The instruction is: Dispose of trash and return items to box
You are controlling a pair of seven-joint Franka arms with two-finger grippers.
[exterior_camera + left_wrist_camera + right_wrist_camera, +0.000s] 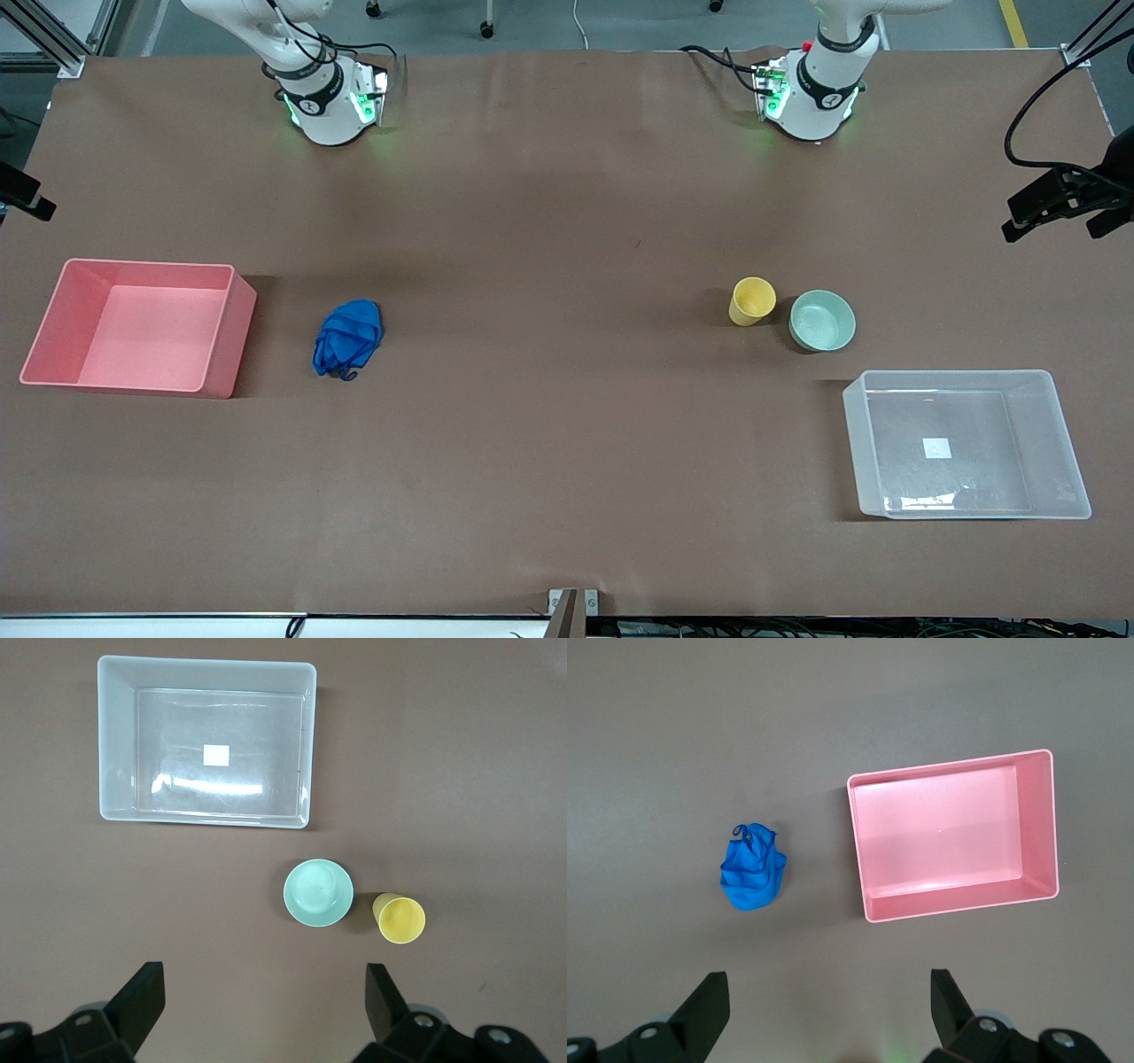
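Observation:
The blue cloth wad [347, 338] lies on the table beside the pink bin, toward the right arm's end; it also shows in the right wrist view [753, 867]. The yellow cup [752, 300] and the mint-green bowl [822, 320] stand side by side toward the left arm's end, also in the left wrist view as cup [400, 918] and bowl [318, 893]. The clear box [966, 444], with a white label, sits nearer the front camera than they do; it also shows in the left wrist view [205, 753]. My left gripper [264, 997] and right gripper [829, 1001] are open, empty and held high. Both arms wait near their bases.
A pink rectangular bin [142, 326] stands at the right arm's end of the table, also in the right wrist view [955, 835]. My black left gripper hangs over the table edge at the left arm's end. The brown table [549, 399] stretches between the two groups.

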